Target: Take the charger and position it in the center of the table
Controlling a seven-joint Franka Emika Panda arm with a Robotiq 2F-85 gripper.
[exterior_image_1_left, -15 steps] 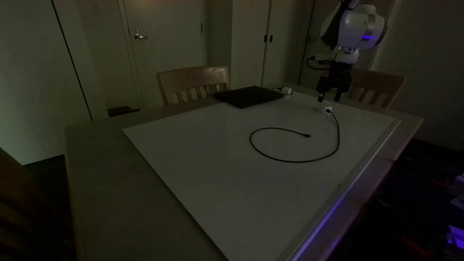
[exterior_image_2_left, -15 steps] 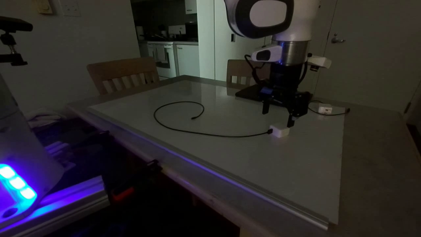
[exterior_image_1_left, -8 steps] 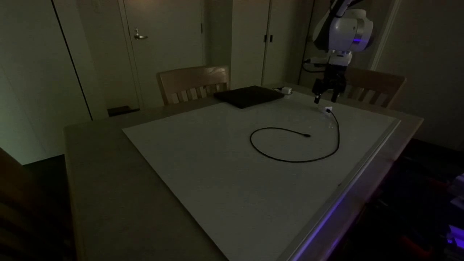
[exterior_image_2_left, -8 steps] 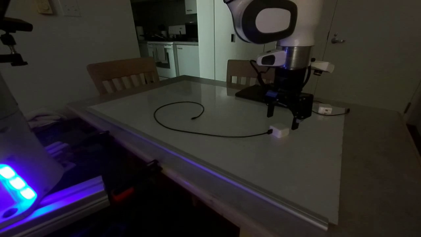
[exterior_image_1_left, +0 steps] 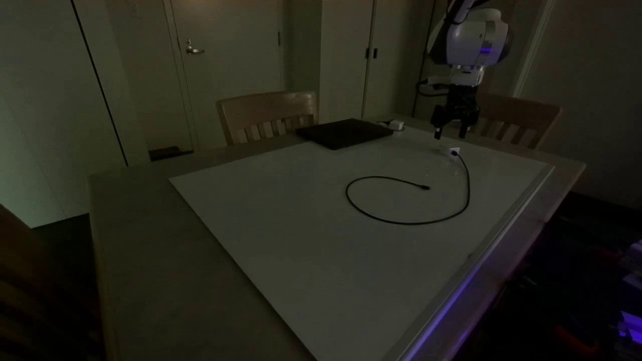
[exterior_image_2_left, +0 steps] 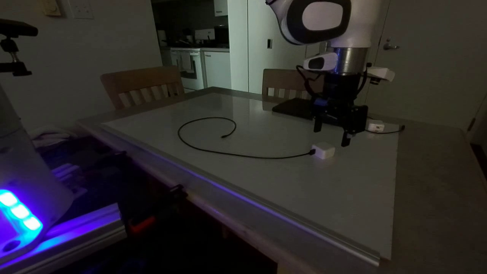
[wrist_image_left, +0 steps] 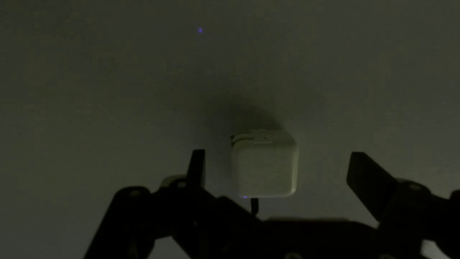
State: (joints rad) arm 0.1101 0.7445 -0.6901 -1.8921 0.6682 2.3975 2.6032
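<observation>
Since half a second ago, my pincer [exterior_image_2_left: 331, 137] has kept about the same height and moved, in an exterior view, a bit to the right. The charger [exterior_image_1_left: 409, 223] has stayed put on the white top [exterior_image_1_left: 281, 225] of the table [exterior_image_1_left: 145, 260], over to the right in an exterior view. My two fingers [wrist_image_left: 196, 165] are spread wide and I have hold of nothing. In the wrist view, the white plug [wrist_image_left: 266, 165] sits between them, with a gap on each side. They hang higher than the plug. The black cord [exterior_image_2_left: 251, 156] runs left from the plug in an exterior view and curls round in a big bend. A flat dark slab [exterior_image_1_left: 344, 133] lies on the far side, and a small white block [exterior_image_1_left: 396, 125] sits just to its right. A wooden chair [exterior_image_1_left: 268, 104] stands past the far edge.
</observation>
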